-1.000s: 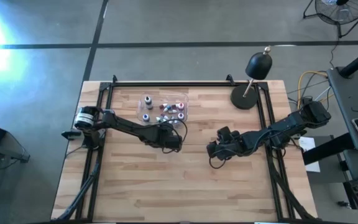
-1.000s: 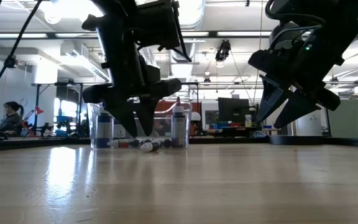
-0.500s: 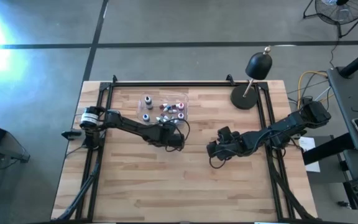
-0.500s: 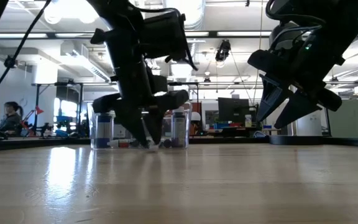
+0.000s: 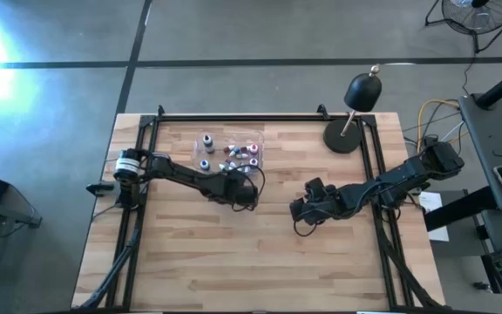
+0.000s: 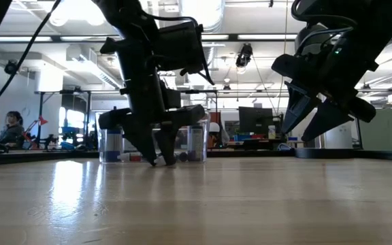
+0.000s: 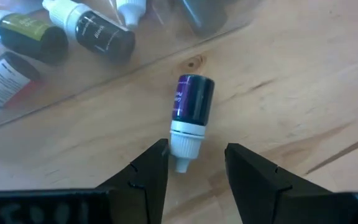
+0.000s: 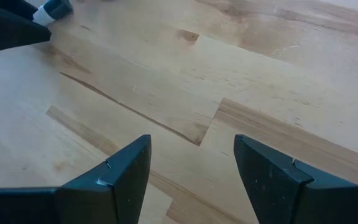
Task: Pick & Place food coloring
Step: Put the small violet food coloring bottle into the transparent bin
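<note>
Your left gripper (image 7: 194, 163) sits low at centre frame, its dark fingers spread on either side of the white cap of a small purple-bodied dropper bottle (image 7: 190, 112) lying on the light wooden table (image 7: 291, 81), not yet pinching it. More bottles lie in the clear plastic tray (image 7: 166, 28), upper left. Your right gripper (image 8: 191, 165) hovers spread over bare wood.

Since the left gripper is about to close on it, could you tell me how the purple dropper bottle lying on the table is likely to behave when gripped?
The purple bottle lies on its side on bare wood, so it may roll if nudged. Its body looks smooth, perhaps slippery. The open left gripper straddles only its white cap, which narrows to a tip, so a pinch there might squirt it out.
</note>
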Motion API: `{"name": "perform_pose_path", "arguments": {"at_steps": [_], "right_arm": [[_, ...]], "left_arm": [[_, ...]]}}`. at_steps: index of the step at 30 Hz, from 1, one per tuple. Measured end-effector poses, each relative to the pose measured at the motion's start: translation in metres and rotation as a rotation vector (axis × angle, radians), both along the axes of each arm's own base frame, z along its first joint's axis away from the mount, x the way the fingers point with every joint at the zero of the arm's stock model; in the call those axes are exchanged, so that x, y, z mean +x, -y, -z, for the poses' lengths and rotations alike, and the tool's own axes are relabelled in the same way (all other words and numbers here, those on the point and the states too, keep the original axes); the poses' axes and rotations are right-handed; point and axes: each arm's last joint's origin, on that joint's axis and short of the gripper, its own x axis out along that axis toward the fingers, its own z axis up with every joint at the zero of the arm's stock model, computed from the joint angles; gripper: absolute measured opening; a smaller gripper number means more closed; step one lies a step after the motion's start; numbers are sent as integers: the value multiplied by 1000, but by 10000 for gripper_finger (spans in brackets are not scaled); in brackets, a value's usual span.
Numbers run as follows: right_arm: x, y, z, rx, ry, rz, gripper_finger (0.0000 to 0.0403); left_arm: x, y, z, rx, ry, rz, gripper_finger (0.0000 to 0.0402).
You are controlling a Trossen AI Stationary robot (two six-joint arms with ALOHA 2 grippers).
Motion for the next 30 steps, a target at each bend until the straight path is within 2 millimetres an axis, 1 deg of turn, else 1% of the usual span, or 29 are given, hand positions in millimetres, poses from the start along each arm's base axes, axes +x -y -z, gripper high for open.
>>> {"name": "perform_pose_path", "arguments": {"at_steps": [4,14,18,22,24,26,28,30], "right_arm": [[0,0,0,0,0,0,224],[0,0,0,1,-1,-1,224],[0,0,0,-2,-3,-7,224],[0,0,0,-8,-8,-16,224],[-1,0,1,-9,-11,-16,224],[-1,0,1,-9,-13,-15,224],[-2,1,2,-10,-16,-15,224],[-3,1,4,-6,-21,-15,224]], "left_arm": [[0,-1,0,-9,-6,9,118],[0,-4,0,3,-5,0,40],[0,-5,0,9,-1,-3,24],[0,-3,-4,4,19,-9,22],[1,0,-11,-5,34,-2,21],[2,7,-24,-19,75,15,20],[1,14,-42,-28,125,26,20],[-2,22,-64,-14,184,32,20]]}}
